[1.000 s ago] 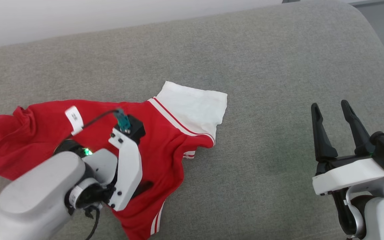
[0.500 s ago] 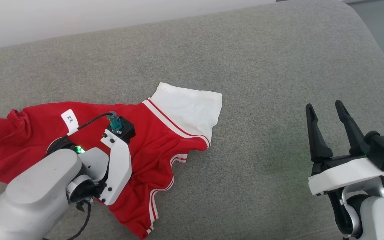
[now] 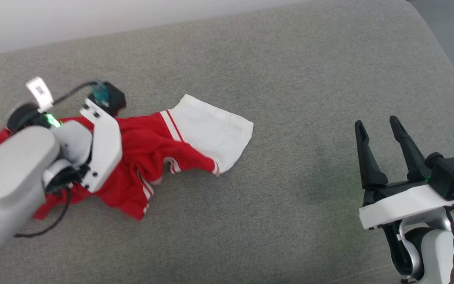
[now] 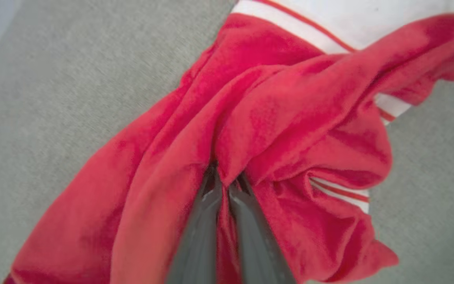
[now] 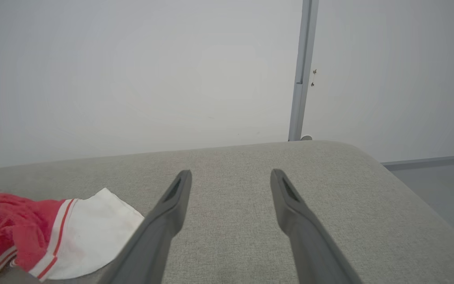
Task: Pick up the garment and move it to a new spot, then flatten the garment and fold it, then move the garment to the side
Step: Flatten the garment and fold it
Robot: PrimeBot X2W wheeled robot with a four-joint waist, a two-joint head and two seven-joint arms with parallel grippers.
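A red jersey-style shirt with white short sleeves and red-white striped trim lies bunched on a grey upholstered cushion. Its red cloth gathers into ridges that run to the left pincer. That pincer's two dark fingers are pressed together on a fold of the red fabric, which drapes over and to both sides of them in the left wrist view. From the head camera the pale left forearm covers the shirt's near-left part. One white sleeve spreads flat off the shirt's right end. Well to the right of the shirt, apart from it, the right pincer hangs over bare cushion, fingers spread wide with nothing between them. Beyond the shirt stands a pale wall.
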